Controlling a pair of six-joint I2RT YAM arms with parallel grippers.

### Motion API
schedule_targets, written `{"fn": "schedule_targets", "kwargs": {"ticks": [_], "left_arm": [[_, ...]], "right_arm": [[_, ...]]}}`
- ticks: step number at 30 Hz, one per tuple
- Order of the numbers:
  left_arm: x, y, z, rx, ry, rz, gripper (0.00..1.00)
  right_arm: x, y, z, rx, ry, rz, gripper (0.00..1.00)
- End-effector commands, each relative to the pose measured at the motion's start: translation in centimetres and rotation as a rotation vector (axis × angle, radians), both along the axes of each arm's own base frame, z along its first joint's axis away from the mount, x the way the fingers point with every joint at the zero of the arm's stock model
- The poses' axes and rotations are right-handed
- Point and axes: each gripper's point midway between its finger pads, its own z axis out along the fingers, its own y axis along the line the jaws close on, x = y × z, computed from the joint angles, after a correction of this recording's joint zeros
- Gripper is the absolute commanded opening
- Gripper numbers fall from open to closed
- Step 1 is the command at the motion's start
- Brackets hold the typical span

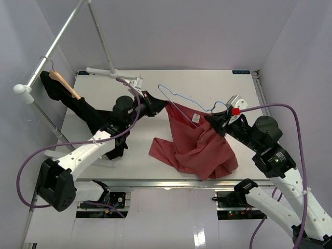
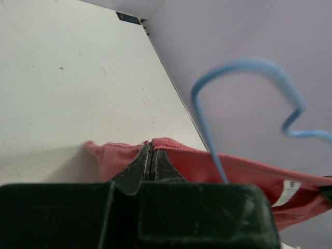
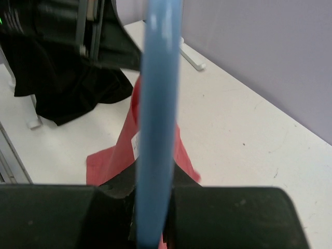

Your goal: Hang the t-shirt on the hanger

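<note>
Cloth from the red t-shirt (image 1: 199, 150) lies bunched on the white tabletop (image 1: 207, 83), while its upper edge is lifted and stretched between the 2 arms. The left end effector (image 1: 162, 107) is clenched on that edge at its left end. In the left wrist view the fingers (image 2: 136, 168) are pressed together with red hem at their tips. The right end effector (image 1: 217, 120) grasps the light-blue wire hanger (image 1: 180, 96) — in its wrist view the wire runs straight up from between the fingers. The hanger is held above the tabletop, a shoulder tip toward the left, its lower part meeting the shirt's raised edge near a white label (image 1: 196, 118). At the far left, a black garment (image 1: 85, 111) hangs on a wooden hanger (image 1: 65, 83) from a metal rack (image 1: 57, 39).
</note>
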Motion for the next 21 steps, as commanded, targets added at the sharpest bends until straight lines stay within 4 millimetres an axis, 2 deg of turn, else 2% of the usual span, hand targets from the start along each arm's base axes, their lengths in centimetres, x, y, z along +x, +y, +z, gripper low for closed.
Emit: {"fn": "schedule_targets", "kwargs": {"ticks": [1, 4, 6, 12, 16, 21], "left_arm": [[4.0, 6.8, 0.2, 0.066, 0.087, 0.174, 0.00], [4.9, 7.9, 1.7, 0.057, 0.095, 0.165, 0.00], [5.4, 8.5, 2.6, 0.060, 0.093, 0.169, 0.00], [4.9, 8.4, 4.1, 0.065, 0.067, 0.143, 0.00], [5.0, 9.0, 5.1, 0.095, 0.050, 0.171, 0.00], [5.8, 10.1, 7.5, 0.124, 0.009, 0.229, 0.00]], "right_arm": [[-1.9, -1.6, 2.7, 0.003, -0.100, -0.005, 0.08], [-2.7, -1.7, 1.6, -0.007, -0.088, 0.016, 0.08], [-2.5, -2.1, 1.1, -0.018, -0.069, -0.009, 0.08], [-2.3, -2.4, 0.3, -0.065, -0.043, -0.025, 0.08], [-2.9, -2.3, -0.5, -0.103, -0.021, 0.010, 0.08], [-3.5, -2.3, -1.4, -0.126, 0.000, 0.029, 0.08]]}}
